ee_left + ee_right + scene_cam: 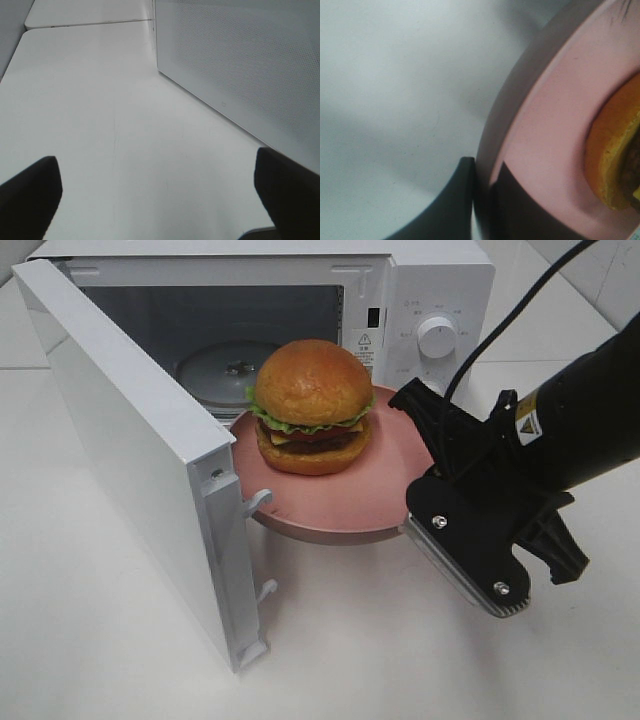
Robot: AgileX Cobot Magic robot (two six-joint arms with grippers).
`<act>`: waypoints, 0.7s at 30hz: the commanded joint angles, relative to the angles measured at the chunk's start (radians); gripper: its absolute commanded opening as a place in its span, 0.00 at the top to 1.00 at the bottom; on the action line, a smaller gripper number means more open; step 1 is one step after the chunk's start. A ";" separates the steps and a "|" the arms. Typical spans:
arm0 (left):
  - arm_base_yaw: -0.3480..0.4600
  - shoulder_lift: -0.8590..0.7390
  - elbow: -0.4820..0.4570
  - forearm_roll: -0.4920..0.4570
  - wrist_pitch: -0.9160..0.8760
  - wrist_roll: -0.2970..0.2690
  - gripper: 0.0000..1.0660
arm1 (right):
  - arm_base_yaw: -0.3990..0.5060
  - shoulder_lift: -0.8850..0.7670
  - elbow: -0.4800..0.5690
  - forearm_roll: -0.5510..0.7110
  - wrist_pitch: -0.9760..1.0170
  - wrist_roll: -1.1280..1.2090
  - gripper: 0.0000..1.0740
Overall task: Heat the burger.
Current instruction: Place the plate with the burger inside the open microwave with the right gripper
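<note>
Only a burger sliver (plate cropped too)

A yellow warning label sits on the right arm. The microwave bears a warning-triangle sticker; no wording is legible.

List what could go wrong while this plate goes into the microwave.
1. The right gripper pinches only the rim of the plate, so it could tilt and the tall burger slide off.
2. The plate's edge opposite that gripper is close to the open microwave door and its latch hooks; it may snag going in.
</note>
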 commanded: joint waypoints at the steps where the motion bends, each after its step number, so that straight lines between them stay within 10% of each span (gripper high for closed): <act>1: -0.006 -0.011 0.000 -0.004 -0.009 -0.009 0.08 | 0.010 0.033 -0.050 -0.006 -0.091 0.025 1.00; 21: -0.006 -0.011 0.000 -0.004 -0.009 -0.009 0.08 | 0.010 0.232 -0.241 -0.011 -0.076 0.044 1.00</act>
